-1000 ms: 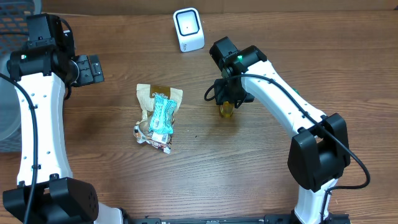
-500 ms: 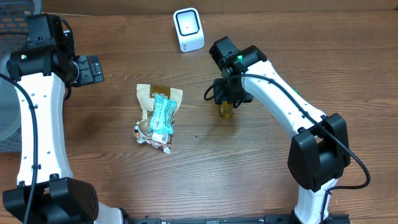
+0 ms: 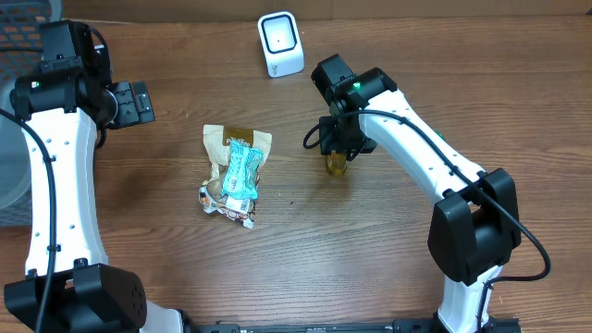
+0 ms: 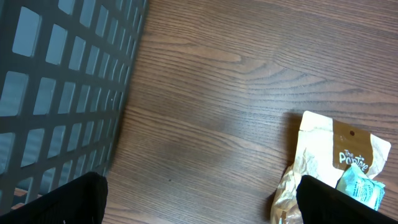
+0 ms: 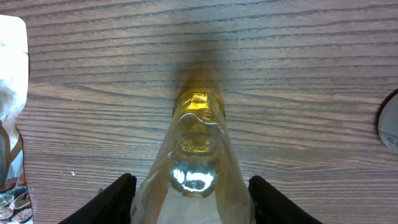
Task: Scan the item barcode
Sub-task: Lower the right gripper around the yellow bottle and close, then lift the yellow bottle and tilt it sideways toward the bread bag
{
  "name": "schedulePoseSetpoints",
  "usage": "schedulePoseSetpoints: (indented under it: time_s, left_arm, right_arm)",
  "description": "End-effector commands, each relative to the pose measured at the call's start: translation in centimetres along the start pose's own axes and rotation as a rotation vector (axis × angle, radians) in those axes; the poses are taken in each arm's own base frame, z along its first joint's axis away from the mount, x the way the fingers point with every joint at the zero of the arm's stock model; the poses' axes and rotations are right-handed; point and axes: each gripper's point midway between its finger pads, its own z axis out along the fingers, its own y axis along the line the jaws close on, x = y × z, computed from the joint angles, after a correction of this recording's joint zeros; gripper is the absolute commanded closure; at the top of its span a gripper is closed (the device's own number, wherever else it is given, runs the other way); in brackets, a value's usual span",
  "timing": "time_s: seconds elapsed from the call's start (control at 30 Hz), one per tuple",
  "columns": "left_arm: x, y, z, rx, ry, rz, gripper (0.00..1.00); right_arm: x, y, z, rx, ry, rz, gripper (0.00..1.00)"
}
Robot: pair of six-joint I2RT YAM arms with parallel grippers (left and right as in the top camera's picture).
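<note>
A small bottle of yellow liquid (image 3: 336,165) stands on the wooden table right of centre; it fills the lower middle of the right wrist view (image 5: 199,168). My right gripper (image 3: 339,146) is over it, and its black fingers (image 5: 115,198) flank the bottle's sides very closely with the jaws still apart (image 5: 189,190). The white barcode scanner (image 3: 280,43) stands at the back centre. My left gripper (image 3: 137,102) hangs wide open at the far left, over bare wood (image 4: 199,202).
A pile of snack packets (image 3: 236,176) lies left of the bottle, also in the left wrist view (image 4: 336,162). A dark mesh basket (image 4: 62,93) sits at the back left corner, with a grey bin (image 3: 7,166) at the left edge.
None visible in the overhead view; both arms and the bottle stay where they were.
</note>
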Motion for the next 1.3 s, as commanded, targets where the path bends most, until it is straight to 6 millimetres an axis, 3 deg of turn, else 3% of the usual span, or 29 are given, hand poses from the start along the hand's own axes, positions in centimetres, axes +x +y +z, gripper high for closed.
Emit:
schedulePoseSetpoints:
  time_s: [0.0, 0.13, 0.33, 0.53, 0.67, 0.87, 1.1, 1.27]
  left_arm:
    - [-0.6, 0.0, -1.0, -0.002, -0.032, 0.020, 0.00]
    - [-0.6, 0.0, -1.0, -0.002, -0.032, 0.020, 0.00]
    - [-0.6, 0.0, -1.0, -0.002, -0.033, 0.020, 0.00]
    - [-0.6, 0.0, -1.0, -0.002, -0.032, 0.020, 0.01]
    - [-0.6, 0.1, -1.0, -0.002, -0.032, 0.020, 0.00]
    - [-0.6, 0.0, -1.0, -0.002, -0.032, 0.020, 0.01]
    - [-0.6, 0.0, -1.0, -0.002, -0.032, 0.020, 0.01]
    - [-0.6, 0.0, -1.0, -0.002, -0.033, 0.020, 0.00]
  right_arm:
    - [-1.0, 0.1, -0.8, -0.014, -0.030, 0.015, 0.48]
    - [-1.0, 0.2, -0.8, -0.014, -0.031, 0.015, 0.59]
    - [-1.3, 0.2, -1.8, -0.027, -0.056, 0.016, 0.66]
    - [-2.2, 0.6, -8.0, -0.103, -0.192, 0.021, 0.66]
    - [-1.3, 1.5, -12.6, -0.244, -0.245, 0.015, 0.66]
    - [1.0, 3.6, -18.1, -0.537, -0.233, -0.030, 0.70]
    - [5.2, 7.9, -22.7, -0.941, -0.131, -0.301, 0.70]
    - [7.9, 9.2, -25.2, -1.138, -0.071, -0.422, 0.70]
